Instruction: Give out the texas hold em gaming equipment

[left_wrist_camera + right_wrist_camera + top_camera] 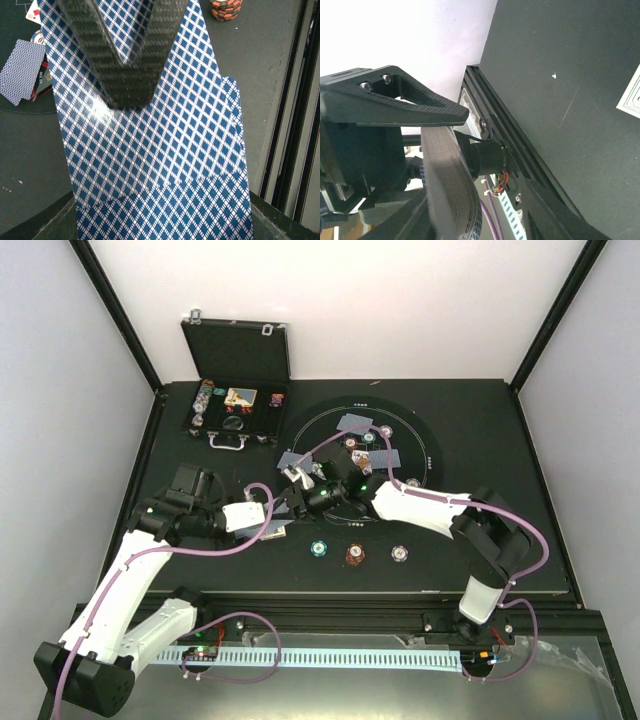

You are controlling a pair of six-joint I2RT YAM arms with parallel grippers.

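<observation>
My left gripper (272, 522) is shut on a deck of blue-backed playing cards (160, 150), which fills the left wrist view between its fingers. The top card sits shifted off the rest and looks blurred. My right gripper (298, 488) reaches across to the deck. One of its black fingers (125, 50) lies flat on the top card. In the right wrist view the deck's edge (450, 190) stands between the right fingers (410, 105); I cannot see if they pinch. Teal (319, 548), red-brown (355, 555) and white (400, 554) chips lie in a row near the front.
A black hinged case (237, 405) stands open at the back left. The round black mat (425, 440) carries face-down cards (355, 423) and a few chips (386, 430). A red-brown chip stack (226, 9) and a mat card (22, 70) show past the deck.
</observation>
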